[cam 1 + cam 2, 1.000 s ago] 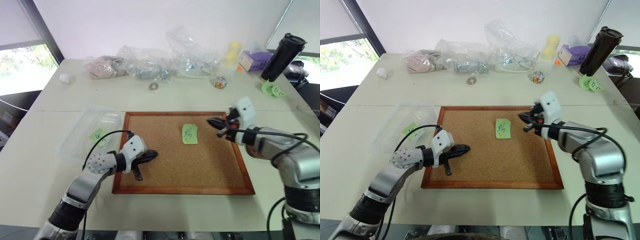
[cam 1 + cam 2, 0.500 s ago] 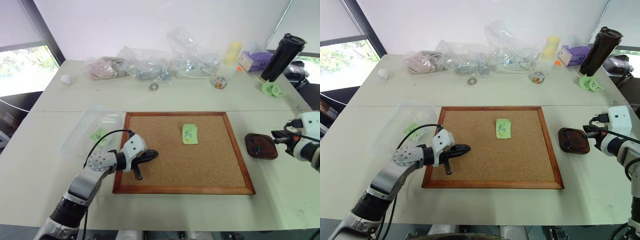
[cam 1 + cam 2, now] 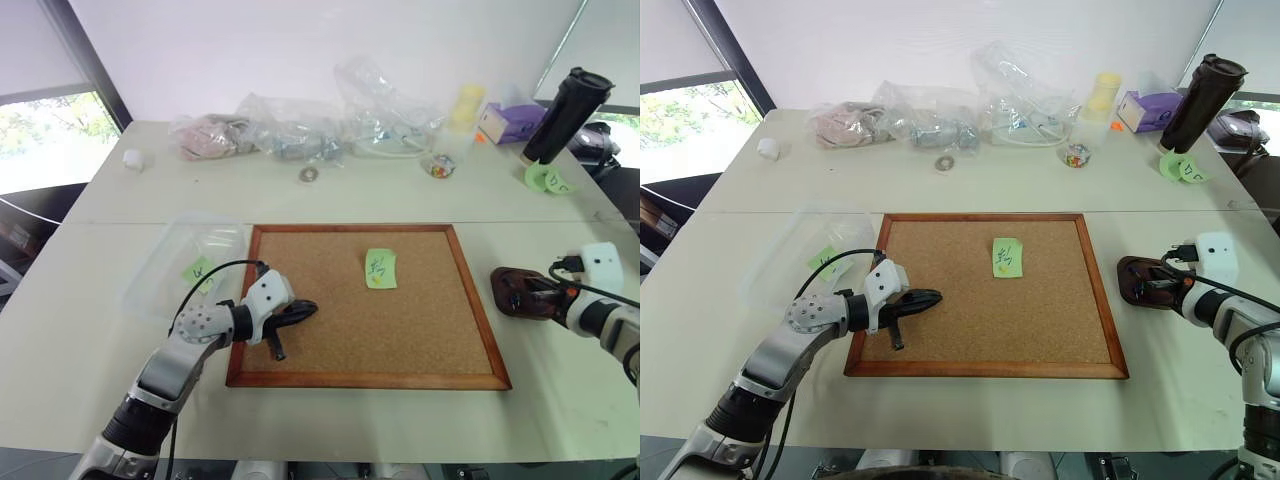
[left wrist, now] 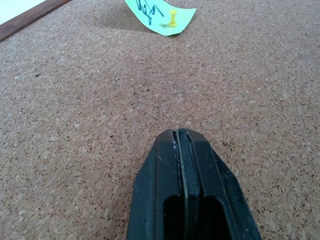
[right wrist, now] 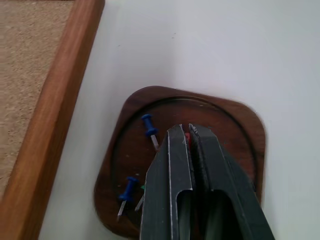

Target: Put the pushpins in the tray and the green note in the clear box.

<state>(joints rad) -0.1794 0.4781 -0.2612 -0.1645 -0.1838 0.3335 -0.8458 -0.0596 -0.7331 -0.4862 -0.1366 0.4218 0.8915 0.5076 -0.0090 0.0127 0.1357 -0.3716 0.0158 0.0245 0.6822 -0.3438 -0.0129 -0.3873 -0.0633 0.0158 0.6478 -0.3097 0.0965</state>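
Pale worktop (image 3: 330,195): the right tool (image 5: 189,131), pinching a red pushpin (image 5: 187,136), hangs over the tray (image 5: 240,130); the left tool (image 4: 180,136) is pressed together.

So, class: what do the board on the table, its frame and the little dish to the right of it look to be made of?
The board looks like cork: a matt, speckled, granular tan surface. Its frame seems to be varnished reddish-brown wood, smooth with a slight sheen. The tray looks like dark polished wood, though moulded plastic cannot be ruled out.
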